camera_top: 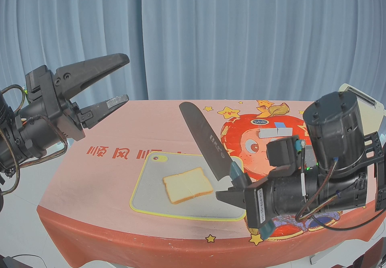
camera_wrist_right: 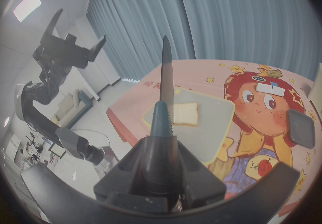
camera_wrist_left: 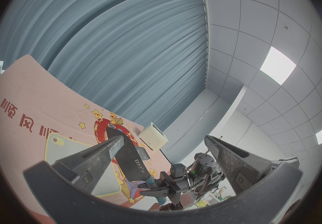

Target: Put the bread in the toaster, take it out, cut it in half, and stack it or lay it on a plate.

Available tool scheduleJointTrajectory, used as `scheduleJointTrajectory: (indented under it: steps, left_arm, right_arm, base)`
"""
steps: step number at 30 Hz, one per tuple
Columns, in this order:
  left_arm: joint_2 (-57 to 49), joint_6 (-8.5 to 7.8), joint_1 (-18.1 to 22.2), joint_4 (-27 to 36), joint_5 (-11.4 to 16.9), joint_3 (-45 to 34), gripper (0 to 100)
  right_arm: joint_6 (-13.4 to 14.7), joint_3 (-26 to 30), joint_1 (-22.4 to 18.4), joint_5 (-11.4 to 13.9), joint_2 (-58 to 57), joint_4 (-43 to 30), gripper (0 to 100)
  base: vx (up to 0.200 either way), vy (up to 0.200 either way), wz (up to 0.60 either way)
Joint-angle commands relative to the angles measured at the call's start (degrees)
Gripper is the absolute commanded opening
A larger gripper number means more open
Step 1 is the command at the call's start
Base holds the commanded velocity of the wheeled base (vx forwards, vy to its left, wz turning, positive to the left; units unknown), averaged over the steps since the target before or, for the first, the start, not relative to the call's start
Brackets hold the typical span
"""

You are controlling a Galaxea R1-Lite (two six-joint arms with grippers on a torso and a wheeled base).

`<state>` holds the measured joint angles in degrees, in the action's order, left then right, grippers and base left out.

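While the right gripper [camera_top: 237, 187] is clamping the teal handle of a dark-bladed knife [camera_top: 206, 141], a single slice of bread [camera_top: 188, 185] is lying flat on a grey cutting board [camera_top: 150, 200] with a yellow rim, near the front edge of the table [camera_top: 92, 188]. The blade is slanting upward and away from the robot, its tip leaning toward the left. It is hanging in the air over the board's right side, clear of the slice. The bread is sitting whole near the middle of the board, pale with a light brown crust. On the other side, the left gripper [camera_top: 125, 78] is hovering high above the table's left end, well apart from the board, its two dark fingers spread wide and carrying nothing. A cream-coloured toaster [camera_top: 368, 110] is standing at the table's far right corner, partly hidden behind the right arm in the head view. A dark square plate [camera_wrist_right: 301, 128] is resting on the pink cartoon-printed cloth, beside the printed figure's cheek and apart from the board. A small white strip with a blue tab [camera_top: 276, 131] is lying on the figure's forehead. Blue-grey curtains are hanging behind the table.
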<state>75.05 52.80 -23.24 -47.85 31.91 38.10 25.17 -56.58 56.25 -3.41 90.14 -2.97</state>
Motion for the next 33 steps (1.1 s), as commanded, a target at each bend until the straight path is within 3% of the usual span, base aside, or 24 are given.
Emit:
scheduleJointTrajectory:
  steps: [1, 5, 8, 10, 11, 15, 21, 25, 26, 27, 29, 31, 33]
  left_arm:
    - [1.2, 0.02, 0.1, 0.0, 0.1, 0.6, 100]
    - [1.1, 0.38, 0.1, 0.0, 0.3, 0.3, 100]
    - [1.2, 0.64, 0.0, -0.1, 0.3, 0.3, 100]
    - [1.2, 0.64, 0.0, -0.1, 0.3, 0.3, 100]
    - [1.3, 0.73, -0.1, -0.1, 0.4, 0.2, 100]
    - [1.3, 0.90, -0.1, -0.1, 0.5, -0.3, 100]
    - [1.2, 0.99, -0.1, -0.4, 0.4, -1.1, 100]
    - [0.5, 1.08, -0.1, -0.6, 0.5, -2.8, 100]
    - [0.5, 1.08, -0.2, -0.6, 0.4, -2.9, 100]
    - [0.5, 1.08, -0.2, -0.6, 0.4, -3.0, 100]
    - [0.5, 1.08, -0.1, -0.6, 0.4, -3.1, 100]
    - [0.5, 1.08, -0.1, -0.6, 0.4, -3.1, 100]
    - [0.5, 1.08, -0.1, -0.6, 0.4, -3.1, 100]
  right_arm:
    - [1.2, 0.3, 0.6, -0.4, 1.7, 3.1, 0]
    - [6.4, 2.2, 1.2, -1.9, 3.4, 12.5, 0]
    - [7.8, 3.0, 1.2, -4.7, 5.0, 15.8, 0]
    - [7.8, 3.0, 1.2, -4.7, 5.0, 15.8, 0]
    - [8.5, 4.9, 1.6, -5.8, 4.8, 17.6, 0]
    - [9.5, 6.6, 1.6, -5.1, 2.4, 17.9, 0]
    - [15.6, 6.7, 2.6, -4.7, -0.8, 18.4, 0]
    - [24.7, 9.8, 5.2, -4.1, -4.0, 23.4, 0]
    - [24.7, 9.8, 5.2, -4.1, -4.0, 23.4, 0]
    - [29.2, 10.8, 5.2, -4.3, -4.4, 27.7, 0]
    - [35.0, 12.3, 5.4, -4.4, -5.3, 33.3, 0]
    - [38.5, 14.1, 5.5, -4.5, -6.6, 37.1, 0]
    - [38.9, 15.5, 5.5, -4.1, -7.0, 38.7, 0]
  base:
    - [0.000, 0.000, 0.00]
    - [0.000, 0.000, 0.00]
    - [0.000, 0.000, 0.00]
    - [0.000, 0.000, 0.00]
    - [0.000, 0.000, 0.00]
    - [0.000, 0.000, 0.00]
    - [0.000, 0.000, 0.00]
    - [0.000, 0.000, 0.00]
    - [0.000, 0.000, 0.00]
    - [0.000, 0.000, 0.00]
    - [0.000, 0.000, 0.00]
    - [0.000, 0.000, 0.00]
    - [0.000, 0.000, 0.00]
